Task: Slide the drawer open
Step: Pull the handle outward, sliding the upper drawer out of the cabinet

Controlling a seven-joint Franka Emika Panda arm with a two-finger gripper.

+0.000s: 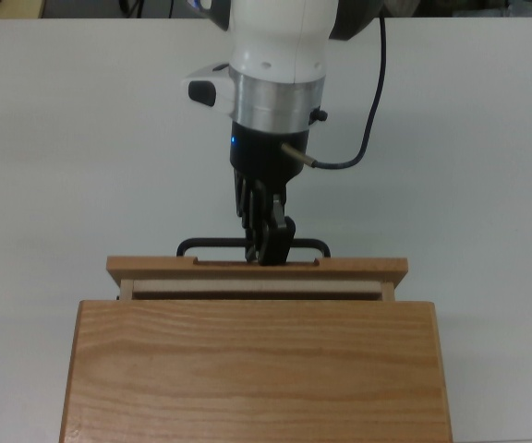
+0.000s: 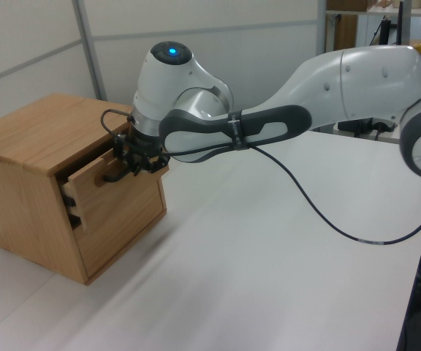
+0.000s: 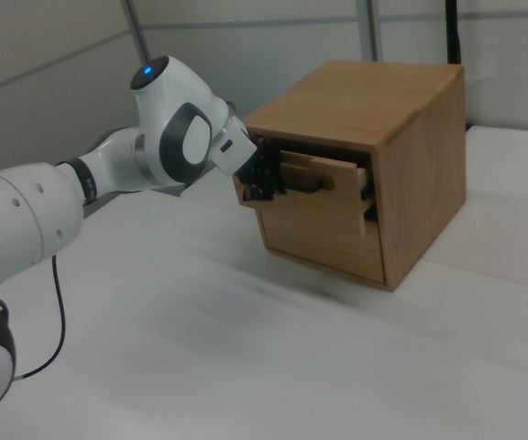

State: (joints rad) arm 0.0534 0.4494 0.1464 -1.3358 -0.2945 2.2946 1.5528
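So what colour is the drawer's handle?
Black: the handle is a thin bar, clearest in the top view.

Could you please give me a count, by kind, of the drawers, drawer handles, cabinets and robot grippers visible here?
Cabinets: 1, the wooden cabinet.
Drawers: 2, the drawer partly pulled out and the lower drawer, which is shut.
Handles: 1, the black bar handle.
Grippers: 1, the gripper at the black bar handle.
Total: 5.

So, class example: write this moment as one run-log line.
gripper: shut on handle | drawer: partly open | cabinet: on table
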